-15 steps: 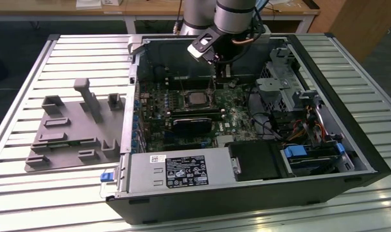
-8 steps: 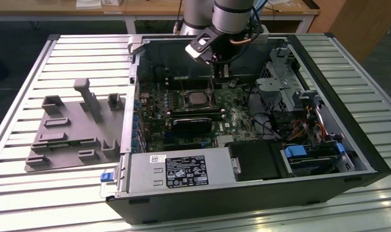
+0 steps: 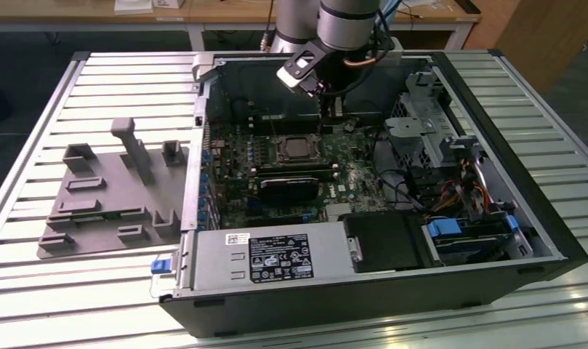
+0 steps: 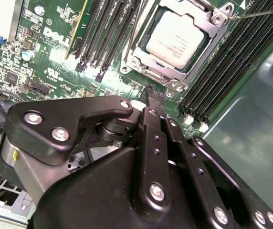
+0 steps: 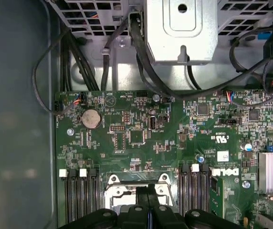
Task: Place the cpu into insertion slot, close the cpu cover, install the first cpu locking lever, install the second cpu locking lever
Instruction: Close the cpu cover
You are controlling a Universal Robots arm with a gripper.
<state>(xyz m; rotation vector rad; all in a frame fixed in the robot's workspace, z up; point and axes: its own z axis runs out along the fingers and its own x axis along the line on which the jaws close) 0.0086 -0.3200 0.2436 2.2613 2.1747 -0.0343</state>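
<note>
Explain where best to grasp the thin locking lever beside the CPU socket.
Probably the locking lever by its free straight end, pinched across the rod from above: it is thin wire jutting past the cpu cover over the memory slots, with open space around.

Probably a lab: open computer case (image 3: 371, 309) on slatted metal bench (image 3: 81, 305).

- Even overhead light in the exterior view; white glare on the bench (image 3: 420, 331) along its front slats.
- The case (image 3: 371, 298) is dimmer inside.
- The cpu (image 4: 175, 37) shines pale on top in the second wrist view.
</note>
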